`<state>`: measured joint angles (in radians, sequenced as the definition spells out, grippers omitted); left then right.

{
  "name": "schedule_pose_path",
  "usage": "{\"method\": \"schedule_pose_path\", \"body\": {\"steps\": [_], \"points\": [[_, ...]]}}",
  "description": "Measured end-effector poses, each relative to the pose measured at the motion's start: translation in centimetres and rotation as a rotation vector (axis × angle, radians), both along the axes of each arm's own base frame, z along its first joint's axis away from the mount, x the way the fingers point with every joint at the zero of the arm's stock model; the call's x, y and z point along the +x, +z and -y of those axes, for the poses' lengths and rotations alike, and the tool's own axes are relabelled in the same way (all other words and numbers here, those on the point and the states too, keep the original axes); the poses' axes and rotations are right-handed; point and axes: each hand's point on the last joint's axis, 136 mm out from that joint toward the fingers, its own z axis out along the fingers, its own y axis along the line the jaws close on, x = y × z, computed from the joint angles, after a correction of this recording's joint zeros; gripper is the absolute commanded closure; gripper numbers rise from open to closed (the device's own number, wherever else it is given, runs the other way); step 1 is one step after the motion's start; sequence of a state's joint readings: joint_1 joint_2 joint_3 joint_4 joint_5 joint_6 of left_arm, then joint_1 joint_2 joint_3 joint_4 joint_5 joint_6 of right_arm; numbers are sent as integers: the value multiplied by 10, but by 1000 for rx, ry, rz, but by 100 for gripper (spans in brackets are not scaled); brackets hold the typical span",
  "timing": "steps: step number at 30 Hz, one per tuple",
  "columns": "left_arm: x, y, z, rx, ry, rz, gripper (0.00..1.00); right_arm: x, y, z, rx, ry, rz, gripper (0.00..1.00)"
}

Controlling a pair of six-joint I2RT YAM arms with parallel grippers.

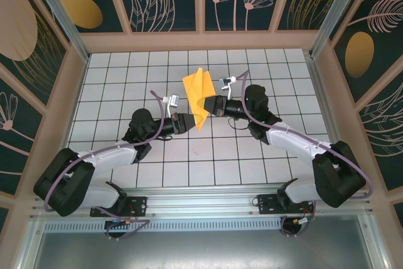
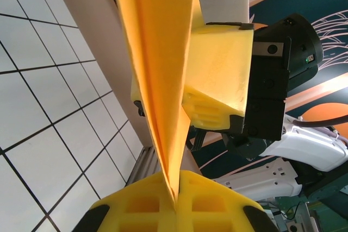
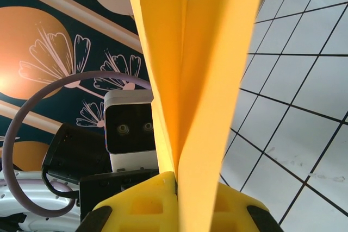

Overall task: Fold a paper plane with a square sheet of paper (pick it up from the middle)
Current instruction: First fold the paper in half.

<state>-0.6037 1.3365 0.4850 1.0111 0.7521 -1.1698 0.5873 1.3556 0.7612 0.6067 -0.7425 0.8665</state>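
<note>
Counting paper: one sheet of paper [image 1: 198,92], orange-yellow, folded and creased, raised off the table.
Grippers: two, the left gripper [image 1: 190,121] and the right gripper [image 1: 213,104], tips pointed toward each other with the sheet between them.
Left gripper: jaws pressed together on the sheet's near corner; from its own wrist [image 2: 175,193] the paper [image 2: 157,52] rises straight out of the seam between its yellow fingers [image 2: 136,210].
Right gripper: jaws closed on the sheet's side edge; from its own wrist [image 3: 176,191] the folded layers [image 3: 206,69] fan upward from the pinch.
Sheet position: caught at both fingertips, most of it standing beyond the left gripper's tip and just beside the right gripper's.
Arms: two, the left arm [image 1: 101,155] and the right arm [image 1: 302,143], each trailing one purple cable [image 3: 27,118].
Table: white grid table [image 1: 126,74] below both grippers.
Walls: dark patterned walls [image 1: 82,11] with orange ovals, beyond the tips.
In the way: from the left wrist the sheet covers part of the right gripper's fingers [image 2: 223,63]; from the right wrist it hides one edge of the left wrist camera [image 3: 128,129].
</note>
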Motion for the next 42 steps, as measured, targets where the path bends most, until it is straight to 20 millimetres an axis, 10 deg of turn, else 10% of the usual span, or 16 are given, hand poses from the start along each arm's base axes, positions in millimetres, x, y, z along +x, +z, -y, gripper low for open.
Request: {"method": "schedule_pose_path", "body": {"steps": [4,16,28,37,39,42], "points": [[-1,4,0,-13,-4,13,62,1,1,1,3,-3,-2,97],[-8,6,0,-32,-36,33,60,3,9,1,27,-7,4,97],[-10,3,0,-33,-51,22,100,4,19,0,46,-7,23,97],[-11,2,-1,-36,-49,22,100,4,18,0,45,-7,23,97],[-11,1,-1,-33,-47,25,62,4,18,0,43,-8,20,97],[-9,-2,-2,-7,-25,27,34,7,13,1,24,-23,8,98]]}}
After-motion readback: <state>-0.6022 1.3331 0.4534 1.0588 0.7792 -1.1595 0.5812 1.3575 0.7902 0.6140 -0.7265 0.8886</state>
